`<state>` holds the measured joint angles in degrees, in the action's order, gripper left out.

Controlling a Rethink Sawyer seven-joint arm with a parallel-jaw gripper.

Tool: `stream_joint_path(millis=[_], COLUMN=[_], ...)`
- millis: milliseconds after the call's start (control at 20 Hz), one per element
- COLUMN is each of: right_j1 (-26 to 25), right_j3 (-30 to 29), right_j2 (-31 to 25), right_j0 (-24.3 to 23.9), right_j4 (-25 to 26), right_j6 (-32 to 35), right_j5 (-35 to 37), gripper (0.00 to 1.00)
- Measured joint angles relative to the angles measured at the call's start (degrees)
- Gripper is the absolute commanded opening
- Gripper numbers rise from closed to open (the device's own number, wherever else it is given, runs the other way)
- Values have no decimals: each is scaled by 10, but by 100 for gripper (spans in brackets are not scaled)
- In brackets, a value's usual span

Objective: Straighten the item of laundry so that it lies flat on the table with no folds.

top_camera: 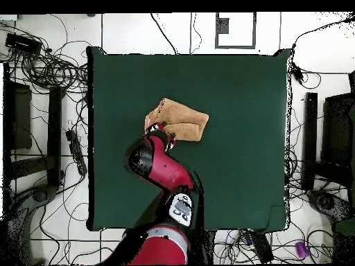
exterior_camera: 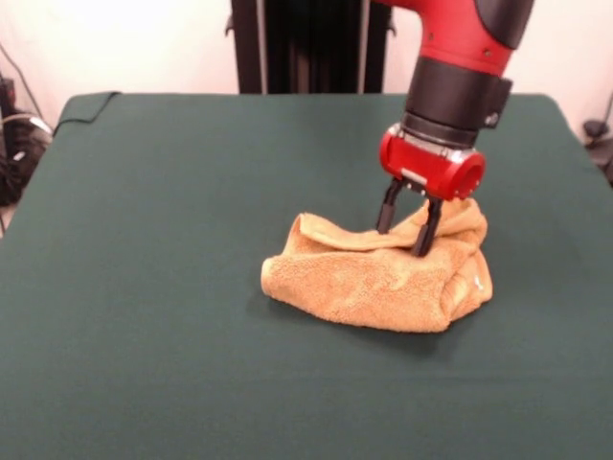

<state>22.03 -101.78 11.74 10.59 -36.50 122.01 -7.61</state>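
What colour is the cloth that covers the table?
Plain dark green, with no pattern. The table shows it best in the front view.

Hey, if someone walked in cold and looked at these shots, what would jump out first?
First, the red and black arm coming down from the top right, its end effector open, with dark fingers planted on a crumpled orange-tan towel. The towel lies bunched in folds right of centre on the dark green table.

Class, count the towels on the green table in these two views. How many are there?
1. A single crumpled orange-tan towel lies on the green table, right of centre in the front view, directly under the gripper. Its folds could hide nothing as large as another towel.
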Motion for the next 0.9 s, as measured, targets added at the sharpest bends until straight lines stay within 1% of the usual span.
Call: stream_joint_path(millis=[200, 350, 600, 750, 800, 900], right_j1=[-2, -2, -2, -3, -4, -4], right_j3=[0, 0, 1, 5, 11, 14], right_j2=[-28, -36, -38, -28, -13, -8], right_j0=[-29, -39, -37, -28, -12, -7], right_j4=[23, 33, 33, 33, 34, 34], right_j6=[0, 0, 0, 0, 0, 0], right_j5=[8, 7, 10, 23, 47, 57], gripper=[100, 100, 100, 100, 0, 0])
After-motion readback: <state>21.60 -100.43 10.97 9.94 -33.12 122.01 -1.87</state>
